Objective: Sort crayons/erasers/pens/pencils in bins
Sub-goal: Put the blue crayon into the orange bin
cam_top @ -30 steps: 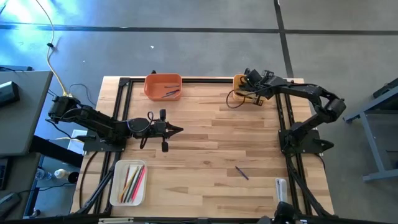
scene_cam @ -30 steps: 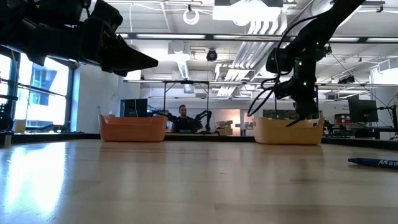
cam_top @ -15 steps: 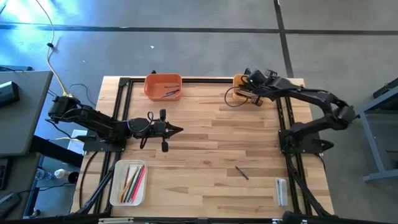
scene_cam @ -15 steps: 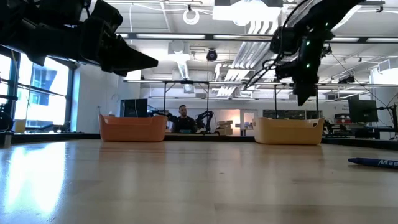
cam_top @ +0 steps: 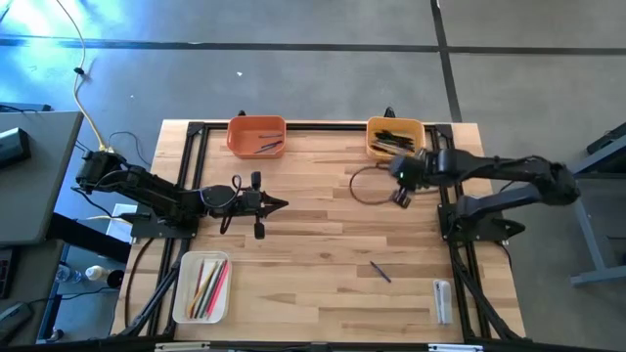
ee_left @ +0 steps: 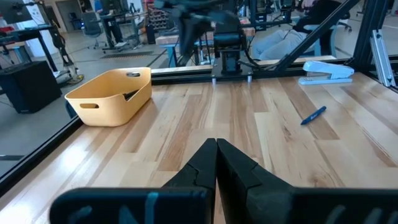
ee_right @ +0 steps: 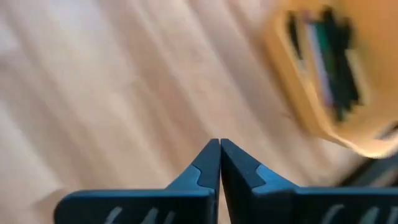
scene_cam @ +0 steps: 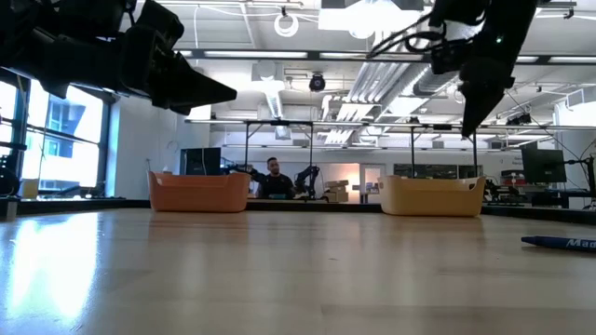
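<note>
The right pincer (cam_top: 399, 183), pressed together and empty, is hovering near the yellow bin (cam_top: 395, 138); the blue crayon (cam_top: 380, 272) lying on the worktop (cam_top: 313, 225) looks light, stiff and best pinched mid-length.

Wood table (cam_top: 313, 235): 3 bins (cam_top: 256, 136), blue stick (cam_top: 380, 272), pale block (cam_top: 442, 299), possibly stapler.

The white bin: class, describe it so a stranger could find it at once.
On the wooden table, look to the near corner on the left arm's side. The white bin lies there, holding bright pencils; the other two bins are orange or yellow-orange and stand along the far edge.
</note>
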